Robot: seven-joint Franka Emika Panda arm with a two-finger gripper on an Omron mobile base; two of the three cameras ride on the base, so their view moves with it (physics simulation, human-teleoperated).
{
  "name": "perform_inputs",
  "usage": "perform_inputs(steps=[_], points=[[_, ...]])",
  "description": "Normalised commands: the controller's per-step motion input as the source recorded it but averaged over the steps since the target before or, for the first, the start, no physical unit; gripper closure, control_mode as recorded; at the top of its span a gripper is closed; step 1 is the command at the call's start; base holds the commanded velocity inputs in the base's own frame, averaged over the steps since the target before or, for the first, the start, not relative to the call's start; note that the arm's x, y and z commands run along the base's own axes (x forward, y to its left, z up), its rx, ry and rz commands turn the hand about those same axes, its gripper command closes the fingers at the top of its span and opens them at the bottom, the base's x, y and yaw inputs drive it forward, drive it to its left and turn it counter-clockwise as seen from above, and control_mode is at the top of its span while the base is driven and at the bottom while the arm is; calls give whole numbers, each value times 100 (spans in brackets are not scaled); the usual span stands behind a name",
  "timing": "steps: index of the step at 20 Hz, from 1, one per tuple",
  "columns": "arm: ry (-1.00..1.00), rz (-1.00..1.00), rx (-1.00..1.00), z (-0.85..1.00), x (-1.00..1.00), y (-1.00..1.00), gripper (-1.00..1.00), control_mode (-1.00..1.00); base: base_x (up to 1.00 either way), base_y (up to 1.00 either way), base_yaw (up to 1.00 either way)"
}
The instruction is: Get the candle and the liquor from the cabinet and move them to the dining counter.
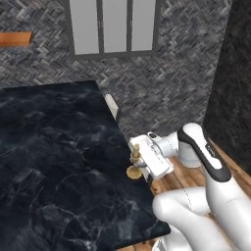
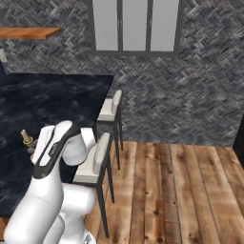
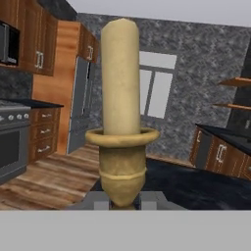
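You cannot see the fingertips of the gripper [image 1: 140, 164] in the left base view: the white hand covers them where it meets the candle [image 1: 134, 162], and the candle's stick is too small there to make out clearly. In the right base view the arm hides only part of the candle's base, leaving the rest in view. In the hand view the candle's [image 3: 121, 117] round base is cut off below. The dining counter [image 1: 54, 166] runs off the left and bottom edges in the left base view. The near stool's [image 2: 93, 164] seat is partly hidden behind the arm.
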Motion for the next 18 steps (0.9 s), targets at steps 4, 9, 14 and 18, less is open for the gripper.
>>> perform_inputs(steps=[4, 9, 14, 18], points=[[0, 0, 0, -33, 27, 5, 100, -100, 0, 0, 0], [0, 0, 0, -36, 26, 5, 100, -100, 0, 0, 0], [0, 0, 0, -35, 23, 6, 100, -100, 0, 0, 0], [0, 0, 1, -31, 19, 12, 100, -100, 0, 0, 0]])
